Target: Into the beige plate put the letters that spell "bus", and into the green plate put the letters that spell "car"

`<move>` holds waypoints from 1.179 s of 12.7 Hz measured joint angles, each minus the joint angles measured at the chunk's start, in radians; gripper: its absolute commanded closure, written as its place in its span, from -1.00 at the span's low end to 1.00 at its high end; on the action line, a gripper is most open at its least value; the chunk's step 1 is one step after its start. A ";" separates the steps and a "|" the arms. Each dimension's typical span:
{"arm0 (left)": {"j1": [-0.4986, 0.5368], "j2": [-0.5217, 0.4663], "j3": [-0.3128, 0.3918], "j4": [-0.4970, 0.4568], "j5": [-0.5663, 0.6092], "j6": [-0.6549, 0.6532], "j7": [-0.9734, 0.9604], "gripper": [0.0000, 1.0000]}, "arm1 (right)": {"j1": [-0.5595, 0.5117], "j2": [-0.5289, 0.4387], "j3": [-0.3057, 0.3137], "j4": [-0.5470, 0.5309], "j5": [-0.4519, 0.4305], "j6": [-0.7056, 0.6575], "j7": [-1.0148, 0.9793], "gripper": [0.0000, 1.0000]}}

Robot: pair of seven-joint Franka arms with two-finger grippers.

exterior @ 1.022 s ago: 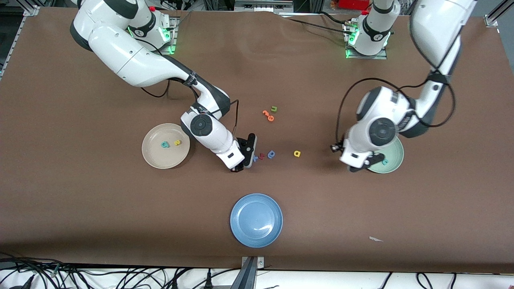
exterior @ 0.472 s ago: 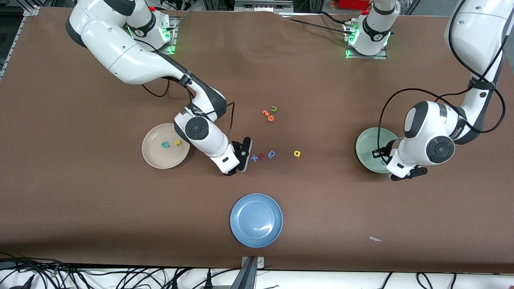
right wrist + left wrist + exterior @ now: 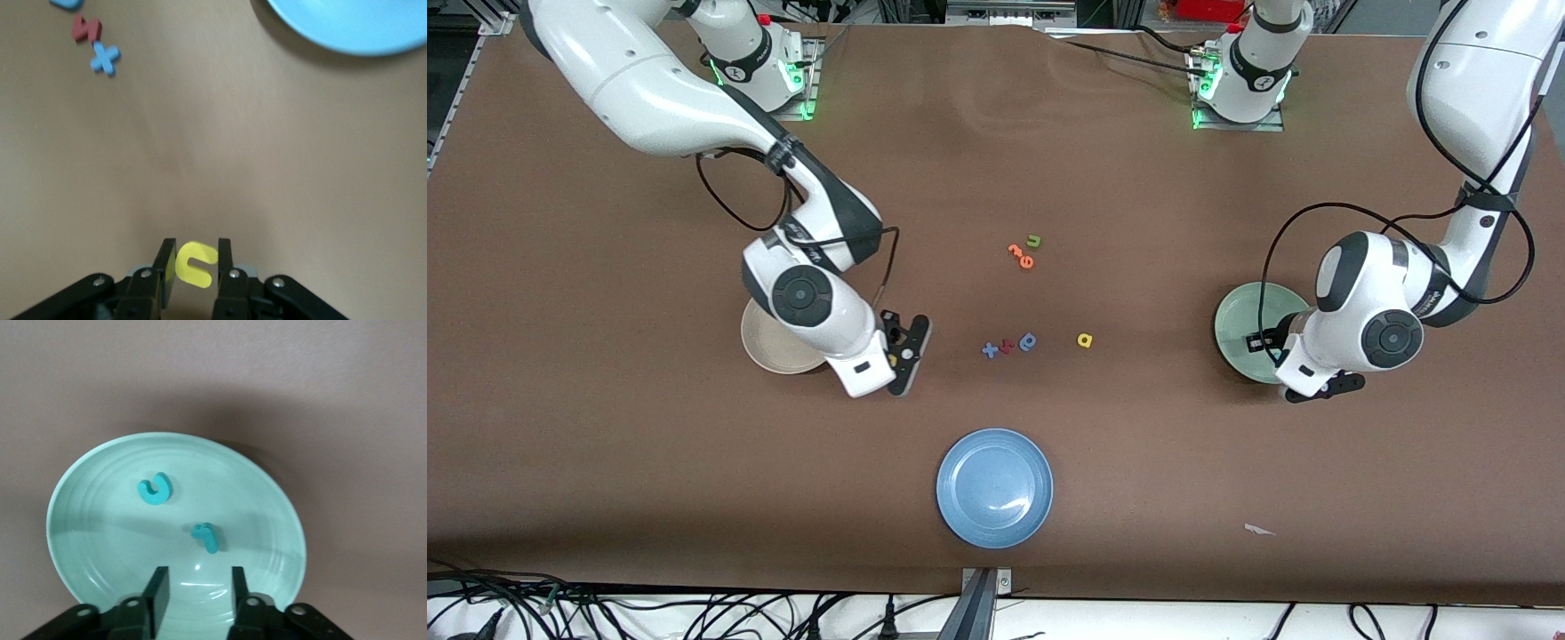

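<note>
The yellow "u" (image 3: 195, 265) is clamped between the fingers of the right gripper (image 3: 900, 355), which is held over bare table just beside the beige plate (image 3: 769, 356), toward the middle of the table from it. Most of that plate is covered by the right arm's wrist. The blue "x" (image 3: 989, 350), a red letter (image 3: 1005, 346) and a blue "a" (image 3: 1028, 341) are lined up near this gripper, and the blue plate (image 3: 994, 487) is seen nearer the front camera.

The left gripper (image 3: 198, 590) is held over the edge of the green plate (image 3: 87, 553), its fingers parted and gripping nothing. The teal "r" (image 3: 206, 537) is lying in the plate just ahead of the fingertips, and the teal "c" (image 3: 155, 488) is lying further in. The yellow "a" (image 3: 1084, 340) is left on the table between the two grippers.
</note>
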 measured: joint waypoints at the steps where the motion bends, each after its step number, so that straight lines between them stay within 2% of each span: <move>1: -0.001 -0.002 -0.016 0.009 -0.003 0.000 -0.011 -1.00 | -0.010 -0.023 0.001 0.000 0.005 -0.036 0.003 0.59; 5: -0.015 -0.008 -0.129 0.033 -0.005 0.001 -0.205 -1.00 | -0.028 -0.063 0.000 -0.001 0.007 -0.071 0.052 0.59; 8: -0.091 -0.003 -0.153 0.043 -0.005 0.049 -0.377 -1.00 | -0.070 -0.063 -0.006 -0.034 0.007 -0.063 0.063 0.59; 11: -0.183 0.049 -0.151 0.042 -0.005 0.224 -0.548 -1.00 | -0.186 -0.089 -0.006 -0.201 0.006 0.098 0.059 0.59; 15: -0.288 0.123 -0.129 0.043 -0.005 0.325 -0.618 -1.00 | -0.285 -0.249 -0.007 -0.474 0.007 0.181 0.070 0.59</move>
